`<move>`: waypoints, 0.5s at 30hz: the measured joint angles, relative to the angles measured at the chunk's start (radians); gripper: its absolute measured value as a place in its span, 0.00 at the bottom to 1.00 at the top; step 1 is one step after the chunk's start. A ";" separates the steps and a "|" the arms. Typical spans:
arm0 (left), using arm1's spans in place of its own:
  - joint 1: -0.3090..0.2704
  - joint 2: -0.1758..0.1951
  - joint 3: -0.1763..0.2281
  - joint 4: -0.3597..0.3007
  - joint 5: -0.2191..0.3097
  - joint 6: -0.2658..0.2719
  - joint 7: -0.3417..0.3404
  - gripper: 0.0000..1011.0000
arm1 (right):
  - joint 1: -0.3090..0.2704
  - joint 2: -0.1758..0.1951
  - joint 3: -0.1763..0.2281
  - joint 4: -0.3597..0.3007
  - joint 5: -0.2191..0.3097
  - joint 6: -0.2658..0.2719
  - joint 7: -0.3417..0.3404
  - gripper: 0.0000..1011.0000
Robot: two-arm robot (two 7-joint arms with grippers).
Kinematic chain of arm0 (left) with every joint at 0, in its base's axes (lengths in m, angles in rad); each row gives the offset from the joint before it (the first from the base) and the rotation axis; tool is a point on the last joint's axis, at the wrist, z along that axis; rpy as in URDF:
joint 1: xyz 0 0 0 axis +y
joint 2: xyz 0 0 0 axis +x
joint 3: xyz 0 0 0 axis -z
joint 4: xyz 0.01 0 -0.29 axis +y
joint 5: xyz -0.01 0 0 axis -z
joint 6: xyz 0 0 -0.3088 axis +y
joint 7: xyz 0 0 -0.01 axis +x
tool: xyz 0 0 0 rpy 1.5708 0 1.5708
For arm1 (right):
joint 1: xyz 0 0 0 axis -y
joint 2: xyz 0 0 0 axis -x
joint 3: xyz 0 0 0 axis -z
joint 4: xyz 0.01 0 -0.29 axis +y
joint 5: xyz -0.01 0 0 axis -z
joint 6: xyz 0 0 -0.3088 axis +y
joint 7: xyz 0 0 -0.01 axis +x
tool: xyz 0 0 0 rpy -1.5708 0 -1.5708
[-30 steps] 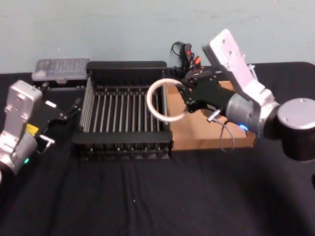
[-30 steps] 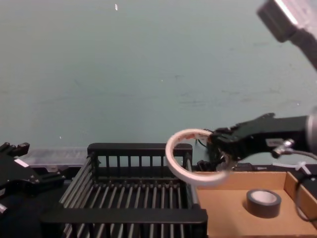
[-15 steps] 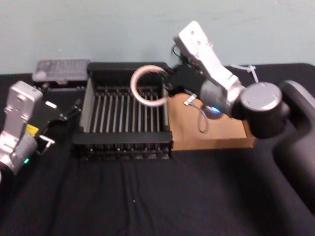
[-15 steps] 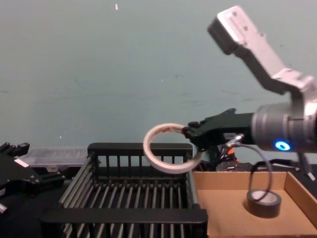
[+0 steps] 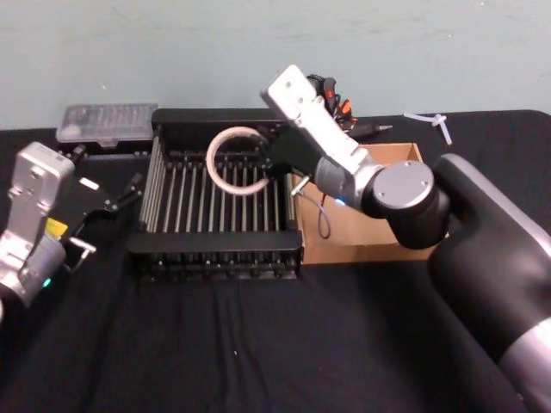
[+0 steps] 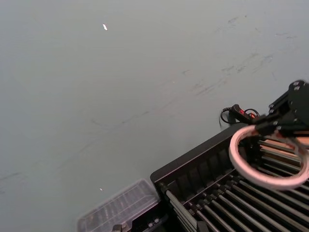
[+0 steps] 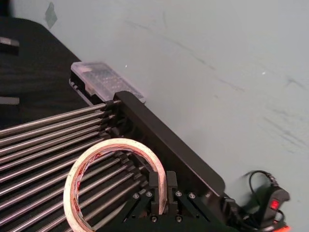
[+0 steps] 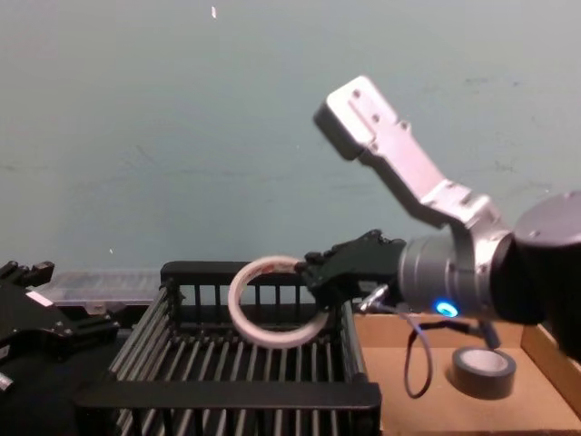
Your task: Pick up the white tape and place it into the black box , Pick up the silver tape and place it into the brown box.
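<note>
My right gripper is shut on the white tape, pinching one side of the ring. The ring hangs tilted over the rear middle of the black box, just above its barred floor. From the chest, the white tape hangs inside the black box rim line, held by the right gripper. The right wrist view shows the gripper clamped on the tape. The silver tape lies flat in the brown box, right of the crate. My left gripper is parked left of the crate.
A clear plastic case lies behind the crate's left corner. A black cable with a red switch sits behind the boxes by the wall. A small white piece lies at the back right. Black cloth covers the table's front.
The right gripper has carried the white tape leftward, from the crate's right rim beside the brown box to over the crate's middle, and a little lower. The left arm has stayed still.
</note>
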 joint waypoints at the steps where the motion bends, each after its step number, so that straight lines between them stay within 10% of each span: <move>1: 0.000 0.000 0.000 0.000 0.000 0.000 0.000 0.99 | 0.004 -0.005 -0.002 0.013 -0.004 -0.007 0.000 0.10; 15: 0.000 0.000 0.000 0.000 0.000 0.000 0.000 0.99 | 0.013 -0.016 -0.005 0.041 -0.014 -0.022 0.000 0.10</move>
